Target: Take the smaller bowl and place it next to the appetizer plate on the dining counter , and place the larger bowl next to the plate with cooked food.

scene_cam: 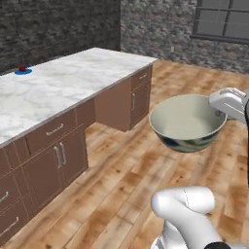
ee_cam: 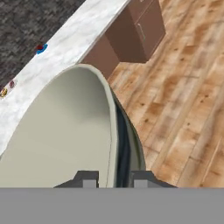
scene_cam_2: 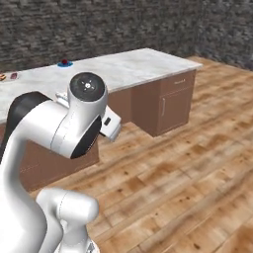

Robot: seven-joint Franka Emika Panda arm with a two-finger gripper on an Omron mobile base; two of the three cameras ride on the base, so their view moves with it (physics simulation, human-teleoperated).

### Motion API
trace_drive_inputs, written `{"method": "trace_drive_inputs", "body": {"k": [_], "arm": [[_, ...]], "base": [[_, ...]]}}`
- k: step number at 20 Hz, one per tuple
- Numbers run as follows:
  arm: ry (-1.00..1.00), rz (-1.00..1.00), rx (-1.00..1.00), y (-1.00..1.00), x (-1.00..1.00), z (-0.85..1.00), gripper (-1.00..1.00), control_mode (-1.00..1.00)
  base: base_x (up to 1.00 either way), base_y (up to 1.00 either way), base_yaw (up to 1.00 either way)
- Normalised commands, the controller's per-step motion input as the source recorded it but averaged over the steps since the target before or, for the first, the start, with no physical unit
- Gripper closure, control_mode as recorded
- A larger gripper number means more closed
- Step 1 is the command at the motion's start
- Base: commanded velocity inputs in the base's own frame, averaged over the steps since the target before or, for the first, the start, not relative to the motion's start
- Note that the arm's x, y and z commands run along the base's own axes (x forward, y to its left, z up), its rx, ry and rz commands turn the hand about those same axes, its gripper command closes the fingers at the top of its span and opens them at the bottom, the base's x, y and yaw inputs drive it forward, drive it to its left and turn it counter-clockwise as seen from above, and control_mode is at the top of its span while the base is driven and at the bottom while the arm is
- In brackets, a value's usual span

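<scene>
A: Which step is this?

B: The second, by my reading: the hand (ee_cam: 111,179) is pinching the rim of the larger bowl (scene_cam: 187,122), one finger inside, one outside, carrying it above the floor, short of the worktop (scene_cam: 63,87).

A: Where's the bowl relative to the hand?

B: It stretches out ahead and to the left of the fingertips.

A: And next?

B: Travel toward the plate with cooked food (ee_cam: 12,84), far ahead of the hand, beyond the appetizer plate (ee_cam: 40,48), then lower the bowl beside it.
</scene>
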Motion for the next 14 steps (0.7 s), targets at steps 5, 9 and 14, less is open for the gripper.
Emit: {"method": "trace_drive_inputs", "body": {"k": [5, 9, 14], "arm": [[0.0, 0.0, 0.0, 0.0, 0.0, 0.0, 1.0, 1.0], [0.0, 0.0, 0.0, 0.0, 0.0, 0.0, 1.0, 1.0], [0.0, 0.0, 0.0, 0.0, 0.0, 0.0, 1.0, 1.0]], "base": [[-0.52, 1.0, 0.46], [-0.08, 1.0, 0.33], [0.08, 1.0, 0.22]]}}
